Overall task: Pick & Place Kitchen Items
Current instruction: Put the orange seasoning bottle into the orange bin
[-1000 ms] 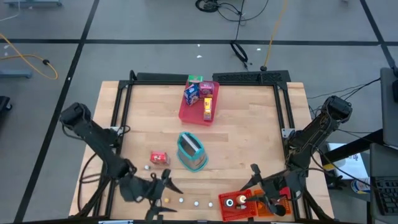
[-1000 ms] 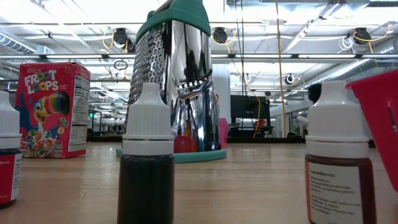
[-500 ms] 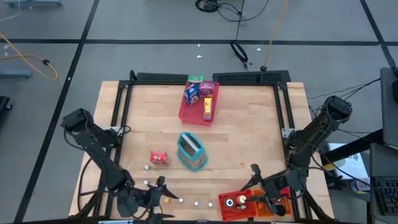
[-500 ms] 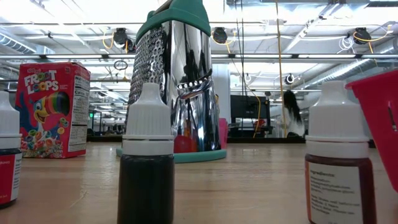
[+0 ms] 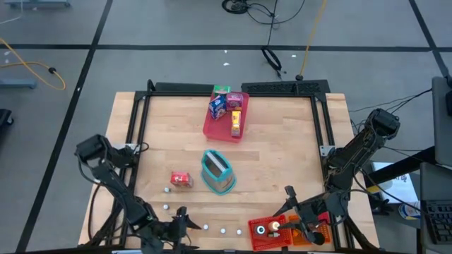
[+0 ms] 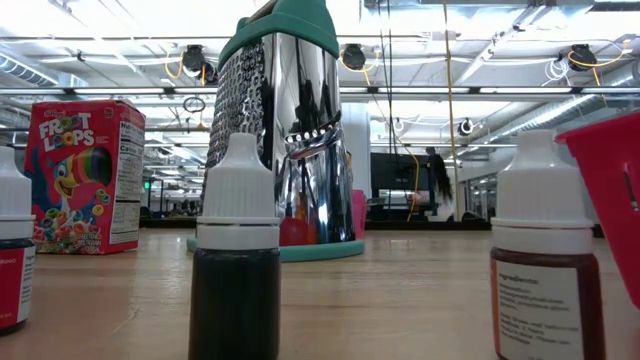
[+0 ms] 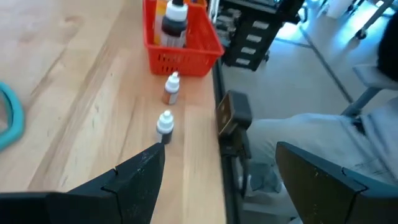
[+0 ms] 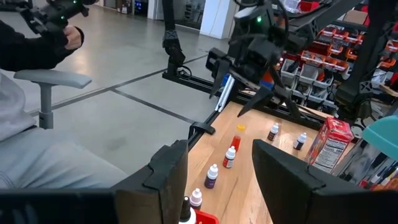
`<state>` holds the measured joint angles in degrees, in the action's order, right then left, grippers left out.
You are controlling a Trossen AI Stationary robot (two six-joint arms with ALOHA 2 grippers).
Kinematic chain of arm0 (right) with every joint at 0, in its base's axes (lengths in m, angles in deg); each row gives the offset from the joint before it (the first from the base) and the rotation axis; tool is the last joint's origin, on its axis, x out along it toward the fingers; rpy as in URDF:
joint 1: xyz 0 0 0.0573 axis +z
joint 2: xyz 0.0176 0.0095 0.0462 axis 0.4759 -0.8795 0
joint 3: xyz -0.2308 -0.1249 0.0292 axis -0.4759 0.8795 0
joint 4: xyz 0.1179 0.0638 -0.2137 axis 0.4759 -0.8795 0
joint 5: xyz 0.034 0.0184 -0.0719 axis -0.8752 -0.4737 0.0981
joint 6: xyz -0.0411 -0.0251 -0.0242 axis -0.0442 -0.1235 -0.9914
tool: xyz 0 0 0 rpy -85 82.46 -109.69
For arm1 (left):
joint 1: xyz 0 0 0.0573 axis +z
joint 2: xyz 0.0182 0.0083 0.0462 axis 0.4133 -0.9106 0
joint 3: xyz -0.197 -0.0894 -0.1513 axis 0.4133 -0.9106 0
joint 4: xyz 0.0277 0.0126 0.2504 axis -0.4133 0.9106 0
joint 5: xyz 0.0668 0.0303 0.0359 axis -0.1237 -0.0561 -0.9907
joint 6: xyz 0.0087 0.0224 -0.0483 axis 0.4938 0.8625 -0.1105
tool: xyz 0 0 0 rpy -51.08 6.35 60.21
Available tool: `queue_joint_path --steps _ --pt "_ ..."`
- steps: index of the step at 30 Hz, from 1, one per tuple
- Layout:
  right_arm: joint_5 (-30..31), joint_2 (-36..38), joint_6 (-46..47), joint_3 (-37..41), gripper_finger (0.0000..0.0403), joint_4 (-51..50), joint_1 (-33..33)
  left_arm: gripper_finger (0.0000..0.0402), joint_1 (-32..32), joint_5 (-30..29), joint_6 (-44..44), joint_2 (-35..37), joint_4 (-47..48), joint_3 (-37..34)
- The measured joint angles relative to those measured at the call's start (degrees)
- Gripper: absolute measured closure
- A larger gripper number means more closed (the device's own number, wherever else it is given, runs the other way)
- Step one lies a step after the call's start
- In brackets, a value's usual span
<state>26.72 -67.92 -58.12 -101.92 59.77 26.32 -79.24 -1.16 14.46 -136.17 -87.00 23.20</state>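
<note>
Several small white-capped bottles (image 5: 222, 230) stand upright in a row along the table's near edge; two show in the left wrist view (image 7: 165, 124) (image 7: 171, 88). A red cereal box (image 5: 181, 180) stands left of the grater. My left gripper (image 5: 186, 219) hovers low and open over the near edge, just short of the nearest bottle, nothing between its fingers (image 7: 219, 149). My right gripper (image 5: 286, 201) waits open above the red bin (image 5: 272, 234), which holds a bottle (image 7: 174, 18). More packets sit in the pink tray (image 5: 212, 129).
A steel grater with a teal base (image 5: 217, 171) stands mid-table, looming in the low view (image 6: 285, 130) behind a dark bottle (image 6: 236, 250). An orange bin (image 5: 321, 229) sits beside the red one. A seated person (image 8: 37, 37) is beyond the table's near edge.
My left arm has folded lower and carried its gripper down toward the table's near edge, close to the row of bottles, rolling somewhat as it went. Its fingers have stayed open. The bottles and the right arm have kept still.
</note>
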Motion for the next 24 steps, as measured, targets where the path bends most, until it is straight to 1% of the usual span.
queue_joint_path --steps 3,7,16,24 --pt "0.0 0.0 0.0 0.0 0.0232 0.0 0.0 0.0092 0.0 -0.3 -2.0 -0.3 2.5 0.0" --pt "0.0 0.0 0.0 0.0 0.0232 0.0 0.0 0.0092 -0.1 -2.6 -4.9 -0.2 6.9 0.0" --pt "0.0 0.0 0.9 0.0 0.0232 0.0 0.0 0.0092 -0.4 -2.3 -14.4 -0.2 15.4 0.0" --pt "0.0 0.0 1.1 0.0 0.0232 0.0 0.0 0.0092 -1.9 -2.4 -19.6 -0.3 19.7 0.0"
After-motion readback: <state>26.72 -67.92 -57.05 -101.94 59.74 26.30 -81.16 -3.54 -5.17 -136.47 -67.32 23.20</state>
